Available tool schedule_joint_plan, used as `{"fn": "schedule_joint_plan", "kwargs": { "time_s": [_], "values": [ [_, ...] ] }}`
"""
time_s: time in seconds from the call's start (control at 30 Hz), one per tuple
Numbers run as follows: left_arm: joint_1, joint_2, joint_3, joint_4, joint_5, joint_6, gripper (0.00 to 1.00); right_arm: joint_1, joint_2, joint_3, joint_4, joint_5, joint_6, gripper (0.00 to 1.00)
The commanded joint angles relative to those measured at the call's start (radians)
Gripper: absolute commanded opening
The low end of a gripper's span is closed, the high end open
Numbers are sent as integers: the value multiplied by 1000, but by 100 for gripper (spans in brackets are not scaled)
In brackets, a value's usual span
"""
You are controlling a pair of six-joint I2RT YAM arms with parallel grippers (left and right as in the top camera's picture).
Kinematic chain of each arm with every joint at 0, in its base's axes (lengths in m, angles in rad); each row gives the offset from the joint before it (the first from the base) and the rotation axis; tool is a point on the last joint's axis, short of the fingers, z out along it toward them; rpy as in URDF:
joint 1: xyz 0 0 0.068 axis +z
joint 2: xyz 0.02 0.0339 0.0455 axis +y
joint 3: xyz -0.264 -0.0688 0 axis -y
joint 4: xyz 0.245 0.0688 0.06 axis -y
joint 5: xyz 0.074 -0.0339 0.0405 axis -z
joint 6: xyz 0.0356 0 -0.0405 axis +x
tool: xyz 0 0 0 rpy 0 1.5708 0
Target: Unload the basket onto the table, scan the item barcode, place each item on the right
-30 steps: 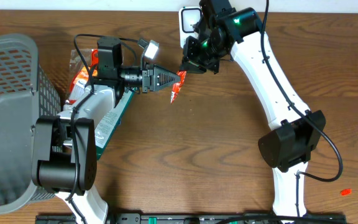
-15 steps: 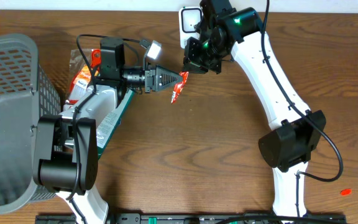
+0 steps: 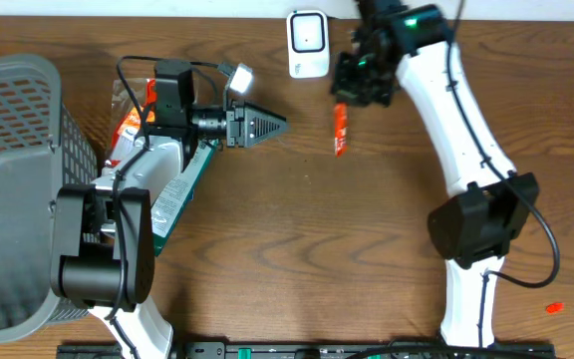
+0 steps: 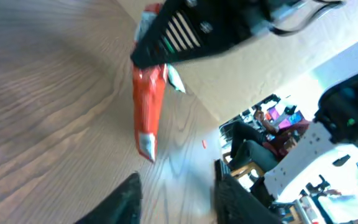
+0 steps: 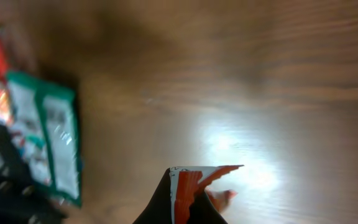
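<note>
My overhead cam looks straight down on the whole worktop (image 3: pixel 297 239) from fairly high up, with both arms in frame. The left wrist cam sits low and tilted, looking across the wood at the red packet (image 4: pixel 148 106) up close. The right wrist cam faces down at the wood, pretty blurry. All three catch that packet.

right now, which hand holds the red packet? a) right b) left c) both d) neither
a: the packet hangs from the right hand, with bare table between it and the left hand.
</note>
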Motion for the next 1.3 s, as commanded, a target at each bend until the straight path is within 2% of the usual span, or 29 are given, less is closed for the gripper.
{"fn": "schedule_joint_plan", "kwargs": {
  "time_s": [0.0,0.1,0.23,0.33,0.53,0.87,1.13,1.27],
  "values": [
    [1,1,21,3,31,3,51,10,6,5,-3,46,-23,1],
    [1,1,21,3,31,3,56,14,6,5,0,84,-24,1],
    [1,1,21,3,31,3,63,31,6,5,3,271,-58,1],
    [2,1,21,3,31,-14,63,45,6,5,28,369,-129,1],
    [45,1,21,3,31,-38,63,54,6,5,156,391,-215,1],
    [232,1,5,-58,31,-33,69,63,30,5,290,467,-298,1],
    [264,1,-52,-58,23,-10,72,80,77,5,405,525,-490,1],
    [264,1,-74,-58,2,9,72,101,80,5,490,658,-631,1]
  ]
}}
